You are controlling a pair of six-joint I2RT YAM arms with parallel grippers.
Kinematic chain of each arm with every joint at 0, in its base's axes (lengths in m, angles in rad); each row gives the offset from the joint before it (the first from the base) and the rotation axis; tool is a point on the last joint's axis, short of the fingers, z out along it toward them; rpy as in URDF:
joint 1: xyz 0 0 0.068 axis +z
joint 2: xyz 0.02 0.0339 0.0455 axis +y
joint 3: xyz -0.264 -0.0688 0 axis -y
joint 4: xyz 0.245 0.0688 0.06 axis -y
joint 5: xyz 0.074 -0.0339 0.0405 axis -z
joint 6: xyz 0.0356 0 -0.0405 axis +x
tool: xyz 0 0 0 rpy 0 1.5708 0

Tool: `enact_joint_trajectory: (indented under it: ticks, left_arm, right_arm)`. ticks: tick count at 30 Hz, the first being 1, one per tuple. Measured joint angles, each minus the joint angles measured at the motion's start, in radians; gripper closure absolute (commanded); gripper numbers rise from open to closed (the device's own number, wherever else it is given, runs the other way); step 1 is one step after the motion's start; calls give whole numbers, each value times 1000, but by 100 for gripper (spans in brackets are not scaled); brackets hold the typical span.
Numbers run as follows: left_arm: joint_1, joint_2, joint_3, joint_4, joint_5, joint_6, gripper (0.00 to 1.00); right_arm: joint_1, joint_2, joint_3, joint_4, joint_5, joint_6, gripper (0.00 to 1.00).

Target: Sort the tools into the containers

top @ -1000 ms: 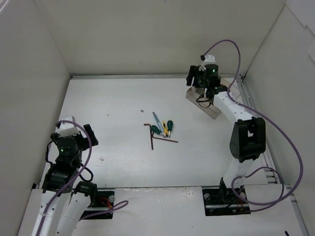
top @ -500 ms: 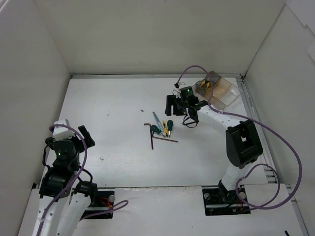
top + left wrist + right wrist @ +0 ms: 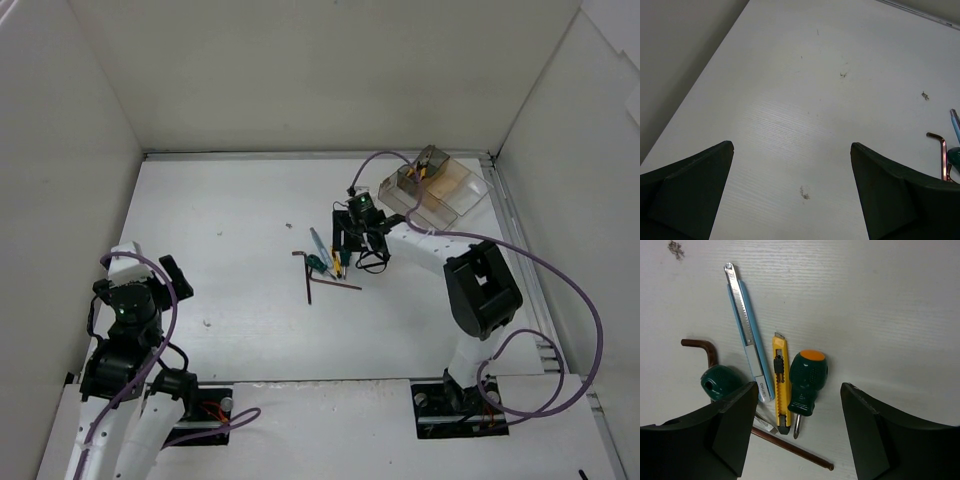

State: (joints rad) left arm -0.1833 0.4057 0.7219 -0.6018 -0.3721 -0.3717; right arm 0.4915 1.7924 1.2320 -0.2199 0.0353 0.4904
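Note:
The tools lie in a cluster mid-table (image 3: pixel 328 265). The right wrist view shows a green stubby screwdriver with an orange cap (image 3: pixel 808 379), a yellow snap-off knife (image 3: pixel 780 385), a light-blue knife (image 3: pixel 746 335), a second green screwdriver (image 3: pixel 720 381) and two dark hex keys (image 3: pixel 699 345) (image 3: pixel 795 450). My right gripper (image 3: pixel 799 386) (image 3: pixel 358 243) is open and empty, hovering over the orange-capped screwdriver. The clear divided box (image 3: pixel 452 195) stands at the back right with yellow-handled pliers (image 3: pixel 418 172) in its left compartment. My left gripper (image 3: pixel 792 145) (image 3: pixel 150 263) is open and empty, near the left edge.
White walls enclose the table on three sides. A purple cable (image 3: pixel 400 160) loops from the right arm past the box. In the left wrist view a hex key (image 3: pixel 941 152) and a green handle (image 3: pixel 955 155) show at the far right edge.
My right arm swung from over the box down and left to the tool cluster. The pliers, hidden under the gripper before, now lie in the box. The left arm pulled back slightly.

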Motion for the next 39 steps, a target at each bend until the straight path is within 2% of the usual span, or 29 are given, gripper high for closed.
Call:
enact_joint_trajectory:
  ticks: [4,7,10,14,15,16,19,30,39]
  left_arm:
    - [0,1,0,0,0,0,0]
    - [0,3,0,-1,-1,0,0]
    - [0,3,0,-1,-2,-1,0]
    - [0,3,0,-1,-4,-1,0]
    - [0,3,0,-1,-4,-1,0]
    - [0,3,0,-1,-4,-1,0]
    - [0,3,0,-1,-8,-1,0]
    - [0,3,0,-1,-19,-3,0]
    - [0,3,0,-1,-19,-4,0]
  right_arm:
    - [13,50,10,-19,22,12,39]
    - [14,76,11,-29,32,18,45]
    - [21,90,11,-34,41,22,62]
    - [24,93,11,-35,61,30,78]
    - [25,93,11,-35,63,31,78]
    - [25,94,11,-35,67,30,87]
    - [26,96,14,-35,76,27,100]
    - [-4,71,50,-55,118,-39,100]
    - [-197,-14,193,-59,161,-68,100]
